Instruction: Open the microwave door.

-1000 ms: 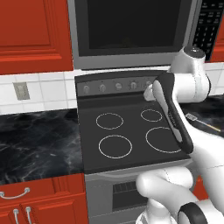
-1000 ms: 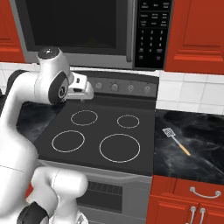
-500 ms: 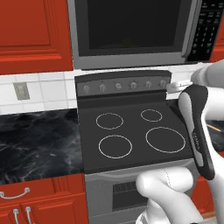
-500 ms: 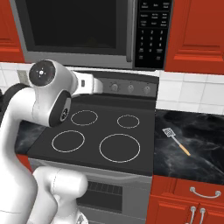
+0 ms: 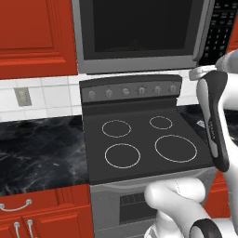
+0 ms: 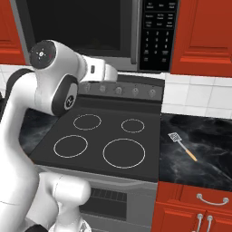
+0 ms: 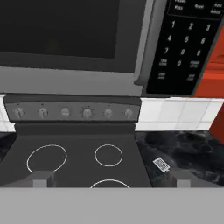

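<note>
door: the wide grey-framed microwave door with its dark glass window [image 5: 139, 32] sits flush in the big grey steel microwave [image 6: 90, 31]. I read it as fully closed, no gap at any edge.
handle: the vertical grey bar handle [image 7: 146, 41] runs down the door's right edge, just beside the black keypad panel with white buttons [image 7: 186, 43]. Nothing is touching it.
location: the microwave hangs above the back edge of the black glass stovetop with four white ring burners [image 5: 139, 144], red cabinet doors [image 5: 35, 32] on either side.
gripper: the two dark fingertips [image 7: 41, 178] show at the bottom corners of the hand view, set wide apart, nothing between them. They are well short of the handle, hovering over the stove's front part.
arm: the white forearm [image 5: 214, 116] stands at the stove's right edge in the left base view.
progress: I'd say nothing done on the door itself; the hand is only aimed roughly toward it.
left to do: reach up to the handle, close on it, swing the door out (hinge presumably on the left).
clutter: a small spatula with an orange handle [image 6: 182, 146] lies on the dark marble counter [image 6: 199, 154] right of the stove, out of my path.
</note>
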You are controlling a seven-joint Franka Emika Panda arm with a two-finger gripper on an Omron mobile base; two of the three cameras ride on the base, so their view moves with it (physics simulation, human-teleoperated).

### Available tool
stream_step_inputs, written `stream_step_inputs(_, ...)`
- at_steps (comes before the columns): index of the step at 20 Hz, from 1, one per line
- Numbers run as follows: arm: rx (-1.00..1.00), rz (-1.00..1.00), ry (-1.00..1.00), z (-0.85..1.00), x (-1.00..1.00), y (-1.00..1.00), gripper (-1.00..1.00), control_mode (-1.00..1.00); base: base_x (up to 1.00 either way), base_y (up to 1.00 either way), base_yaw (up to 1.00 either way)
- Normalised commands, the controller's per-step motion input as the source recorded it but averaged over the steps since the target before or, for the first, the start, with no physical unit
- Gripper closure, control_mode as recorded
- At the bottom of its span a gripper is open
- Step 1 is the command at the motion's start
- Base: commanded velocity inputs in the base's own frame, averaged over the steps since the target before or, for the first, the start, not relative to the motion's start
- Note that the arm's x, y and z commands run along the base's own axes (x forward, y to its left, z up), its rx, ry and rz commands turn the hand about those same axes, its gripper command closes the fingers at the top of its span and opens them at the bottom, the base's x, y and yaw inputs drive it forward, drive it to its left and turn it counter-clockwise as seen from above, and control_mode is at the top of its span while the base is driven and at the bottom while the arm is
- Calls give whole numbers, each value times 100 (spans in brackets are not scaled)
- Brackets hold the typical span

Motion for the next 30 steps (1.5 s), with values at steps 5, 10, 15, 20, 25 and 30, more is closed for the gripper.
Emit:
stream_step_inputs(5,0,-13,-1,37,6,-35,-100,-100,0,0,0)
stream_step_inputs(10,1,-3,-13,16,19,-14,-100,-100,0,0,0)
stream_step_inputs(15,3,0,-21,1,34,-6,-100,-100,0,0,0)
stream_step_inputs(20,7,1,-30,0,41,-21,-100,-100,0,0,0)
stream_step_inputs(25,4,1,-9,0,43,-35,-100,-100,0,0,0)
stream_step_inputs(30,0,12,0,0,53,-12,-100,-100,0,0,0)
